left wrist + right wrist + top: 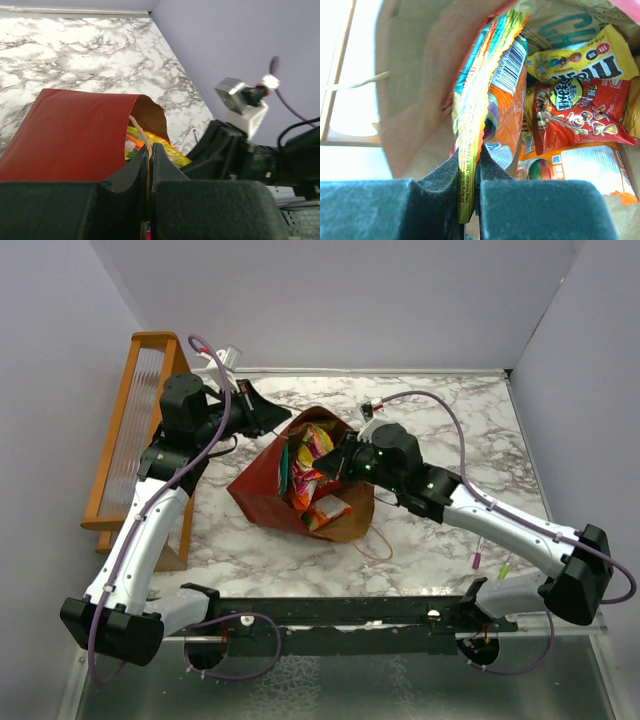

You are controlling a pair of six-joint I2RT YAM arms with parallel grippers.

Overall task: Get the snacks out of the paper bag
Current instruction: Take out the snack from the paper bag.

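The paper bag (258,488) lies on its side on the marble table, dark red outside (75,135), brown inside (415,90), mouth toward the right arm. My left gripper (283,421) is at its far rim, shut on the twisted tan handle (136,127). My right gripper (323,462) reaches into the mouth. It is shut (468,152) on the crimped yellow edge of an orange snack packet (504,95). Other snacks lie deeper in the bag: a yellow packet (585,60), a red one (575,112) and an orange-and-white one (582,172).
An orange wooden rack (135,430) stands along the table's left edge. A pink pen (478,558) and a green pen (503,568) lie near the right arm's base. The bag's second handle (376,540) loops onto the table. Purple walls close in behind and on both sides.
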